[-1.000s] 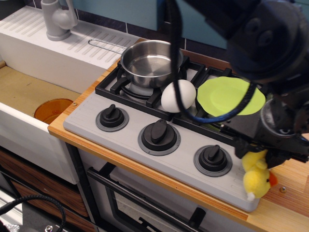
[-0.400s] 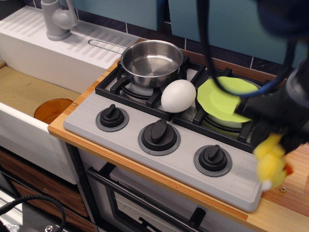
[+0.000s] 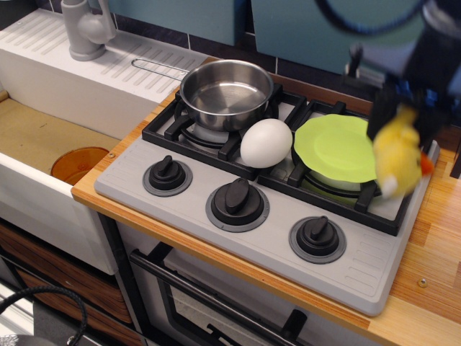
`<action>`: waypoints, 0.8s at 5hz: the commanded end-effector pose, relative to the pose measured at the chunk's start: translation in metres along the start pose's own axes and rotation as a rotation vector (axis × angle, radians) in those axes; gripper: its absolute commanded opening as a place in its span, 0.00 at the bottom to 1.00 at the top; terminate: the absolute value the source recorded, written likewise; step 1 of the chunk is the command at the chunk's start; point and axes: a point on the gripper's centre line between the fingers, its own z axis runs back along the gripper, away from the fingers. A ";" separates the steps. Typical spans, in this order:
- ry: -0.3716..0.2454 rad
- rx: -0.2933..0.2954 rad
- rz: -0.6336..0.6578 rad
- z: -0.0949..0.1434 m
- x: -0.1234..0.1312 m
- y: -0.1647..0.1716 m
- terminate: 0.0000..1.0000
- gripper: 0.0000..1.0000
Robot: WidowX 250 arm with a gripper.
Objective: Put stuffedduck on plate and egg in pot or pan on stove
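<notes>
Now the dark claw (image 3: 400,119) grips the small fuzzy yellow plush duck (image 3: 398,160) in the air, blurred, by the right edge of the round lime-green plate (image 3: 333,146) on the grey stove's (image 3: 238,231) back-right burner. Just left, the smooth white egg (image 3: 266,143) rests on the grates, beside the shiny steel pot (image 3: 226,94) on the back-left burner.

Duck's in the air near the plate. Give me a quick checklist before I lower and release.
1. stuffedduck held by gripper: ok.
2. Duck centred over plate: not ok, it hangs at the plate's right edge.
3. Plate surface free: ok.
4. egg clear of the path: ok, it sits left of the plate on the stove.
5. pot empty for the egg: ok.
6. Height above plate: cannot tell.
</notes>
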 end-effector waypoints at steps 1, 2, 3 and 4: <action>-0.080 -0.081 -0.046 -0.006 0.061 0.024 0.00 0.00; -0.097 -0.092 -0.053 -0.017 0.081 0.023 0.00 0.00; -0.105 -0.106 -0.055 -0.024 0.092 0.020 0.00 0.00; -0.111 -0.107 -0.056 -0.029 0.096 0.017 0.00 0.00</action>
